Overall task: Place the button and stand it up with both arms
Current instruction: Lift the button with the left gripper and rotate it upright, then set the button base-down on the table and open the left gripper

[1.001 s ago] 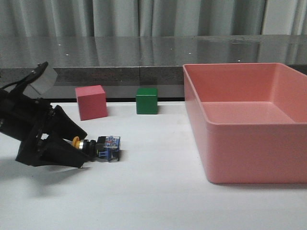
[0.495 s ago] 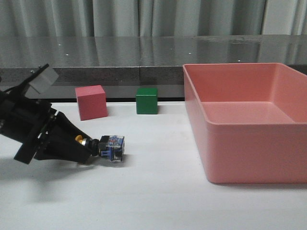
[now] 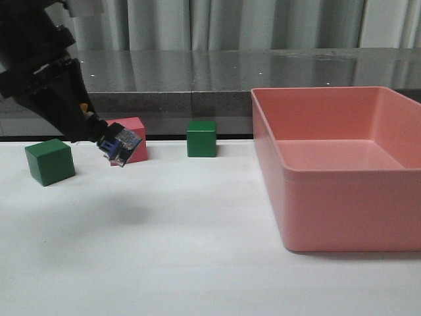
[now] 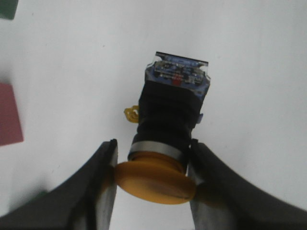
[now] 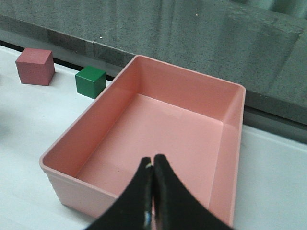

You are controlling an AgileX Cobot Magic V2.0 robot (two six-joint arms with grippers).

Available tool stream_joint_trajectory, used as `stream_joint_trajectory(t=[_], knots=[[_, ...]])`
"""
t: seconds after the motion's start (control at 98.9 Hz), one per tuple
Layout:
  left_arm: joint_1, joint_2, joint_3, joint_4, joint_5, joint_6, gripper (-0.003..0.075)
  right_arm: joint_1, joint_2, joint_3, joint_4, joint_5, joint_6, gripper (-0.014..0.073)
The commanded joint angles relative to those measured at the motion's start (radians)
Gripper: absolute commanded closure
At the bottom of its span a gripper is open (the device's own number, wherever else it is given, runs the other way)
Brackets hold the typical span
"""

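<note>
My left gripper [image 3: 91,131] is shut on the button [image 3: 117,144] and holds it in the air above the white table at the left, tilted, blue base pointing down and right. In the left wrist view the fingers [image 4: 103,182] clamp the yellow cap and silver collar of the button [image 4: 170,120], its blue base farthest from the jaws. My right gripper [image 5: 153,165] is shut and empty, hanging above the pink bin [image 5: 158,124]. The right arm does not show in the front view.
A pink cube [image 3: 135,131] sits right behind the held button, a green cube [image 3: 201,138] to its right, another green cube [image 3: 50,161] at the left. The big pink bin [image 3: 342,217] fills the right side. A dark ledge runs along the back.
My left gripper has lifted the button off the table, up and slightly left. The arm's rise uncovered the left green cube.
</note>
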Motion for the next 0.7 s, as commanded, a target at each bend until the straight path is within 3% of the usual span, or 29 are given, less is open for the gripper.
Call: stream_joint_trajectory(t=[0.0, 0.212, 0.354, 0.687], knots=[[-0.078, -0.05, -0.078, 0.172, 0.005, -0.184, 0.074, -0.007, 0.003, -0.027, 0.006, -0.071, 0.002, 0.0654], [-0.266, -0.032, -0.095, 0.612, -0.003, -0.45, 0.0739, -0.007, 0.003, -0.027, 0.006, -0.067, 0.002, 0.0654], [-0.35, 0.02, -0.095, 0.819, 0.042, -0.545, 0.0739, -0.007, 0.003, -0.027, 0.006, -0.064, 0.002, 0.0654], [-0.422, 0.138, -0.095, 0.883, 0.076, -0.555, 0.0739, -0.007, 0.003, -0.027, 0.006, -0.045, 0.002, 0.0654]])
